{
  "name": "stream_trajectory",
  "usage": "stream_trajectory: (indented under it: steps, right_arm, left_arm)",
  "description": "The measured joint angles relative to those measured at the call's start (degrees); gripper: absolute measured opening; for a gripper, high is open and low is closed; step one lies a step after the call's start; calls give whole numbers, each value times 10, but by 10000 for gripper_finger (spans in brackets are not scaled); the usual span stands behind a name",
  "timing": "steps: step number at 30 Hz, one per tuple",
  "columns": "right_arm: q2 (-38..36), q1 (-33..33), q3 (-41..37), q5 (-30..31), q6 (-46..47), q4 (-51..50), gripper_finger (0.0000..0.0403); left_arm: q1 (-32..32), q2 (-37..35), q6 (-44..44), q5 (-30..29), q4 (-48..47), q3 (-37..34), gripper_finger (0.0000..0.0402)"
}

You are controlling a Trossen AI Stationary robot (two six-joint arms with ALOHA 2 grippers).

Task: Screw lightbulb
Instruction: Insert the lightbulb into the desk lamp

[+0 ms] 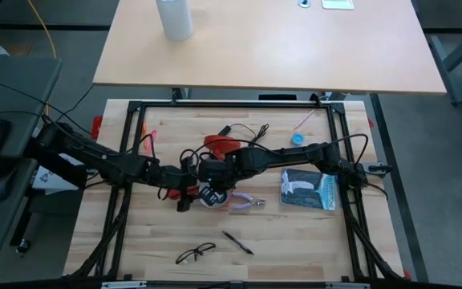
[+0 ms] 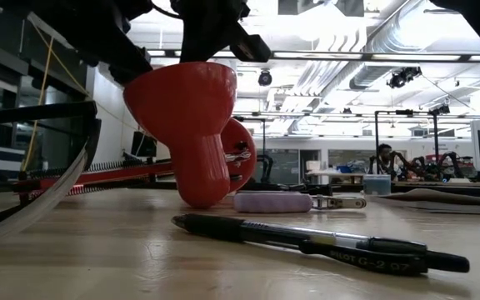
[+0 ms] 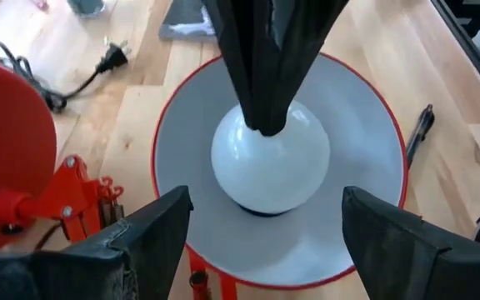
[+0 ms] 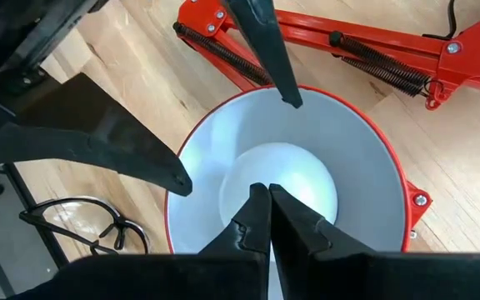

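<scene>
Lightbulb [image 3: 271, 158] sits base-down in the red lamp shade [image 3: 365, 108] on the counter — right end effector [image 4: 269, 200], pinched narrow, touches its dome; left end effector [image 3: 261, 221] straddles the bulb, wide.

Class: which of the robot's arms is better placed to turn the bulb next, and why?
Right: the right gripper is shut, touching the small white frosted lightbulb inside the red cone shade. The left gripper is open around it.
</scene>
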Motion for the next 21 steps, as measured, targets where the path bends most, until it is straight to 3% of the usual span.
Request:
stream_trajectory:
  steps: [6,14,21]
  right_arm:
    - [0,0,0,0,0,0,0]
    - [0,0,0,0,0,0,0]
    - [2,1,-1,-6,0,0,0]
  left_arm:
    - [-1,0,-43,-4,3,-21,287]
    - [-1,-3,-126,-13,91,-70,287]
    - [-1,-1,-113,-66,78,-73,287]
